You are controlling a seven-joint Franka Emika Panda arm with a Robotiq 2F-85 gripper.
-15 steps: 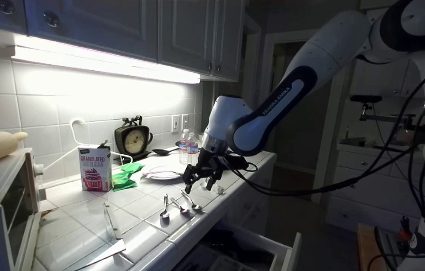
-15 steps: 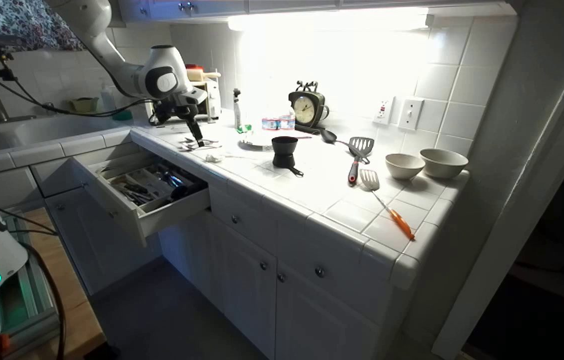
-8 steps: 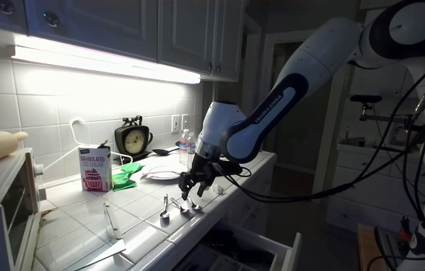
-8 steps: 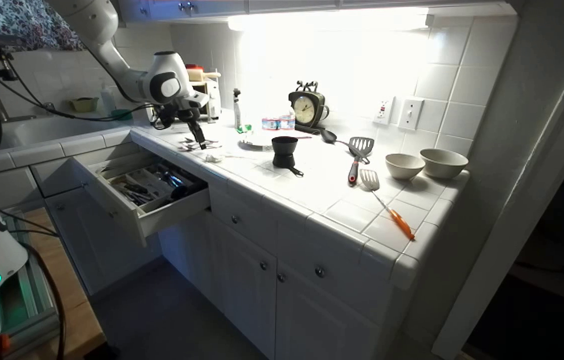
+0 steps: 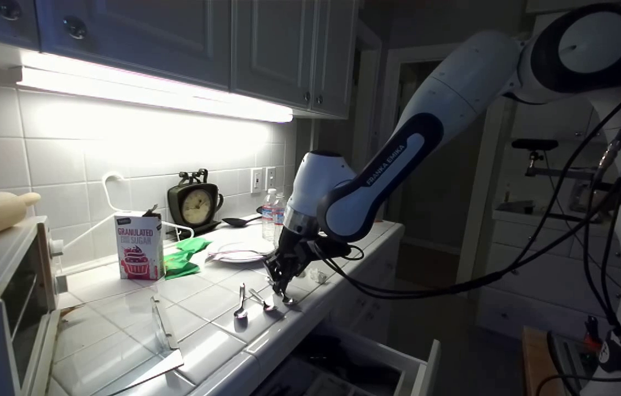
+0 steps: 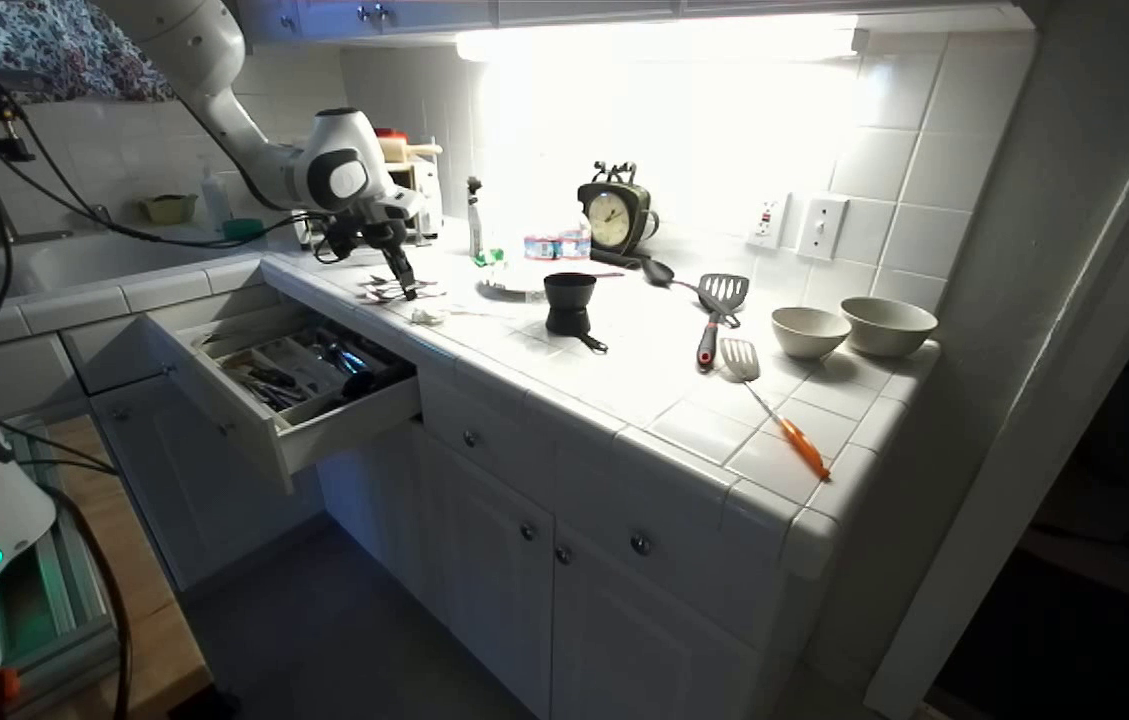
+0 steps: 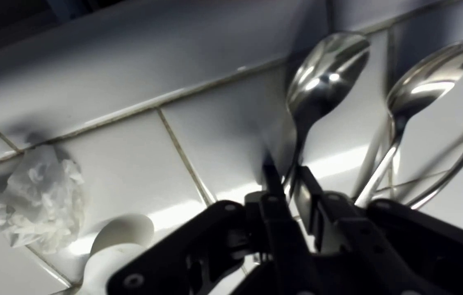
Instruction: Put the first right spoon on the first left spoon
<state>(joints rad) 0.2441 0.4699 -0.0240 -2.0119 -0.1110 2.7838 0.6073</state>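
Your pincer (image 7: 288,176) is nearly closed and pinches the handle of the right spoon (image 7: 329,73), with one of its fingers (image 7: 274,182) on either side. That spoon lies on the white tiled worktop (image 5: 205,294), its bowl toward the front edge. In an exterior view, the middle spoon (image 5: 268,307) lies just to its left, and the left spoon (image 5: 241,312) lies farther left, apart from both. In the wrist view, you have a crumpled translucent scrap (image 7: 42,196) left of the pincer. An upright sugar box (image 5: 139,247) stands beside a green bag (image 5: 182,259), well apart from the spoons. Below the worktop, a drawer (image 6: 349,435) is pulled out.
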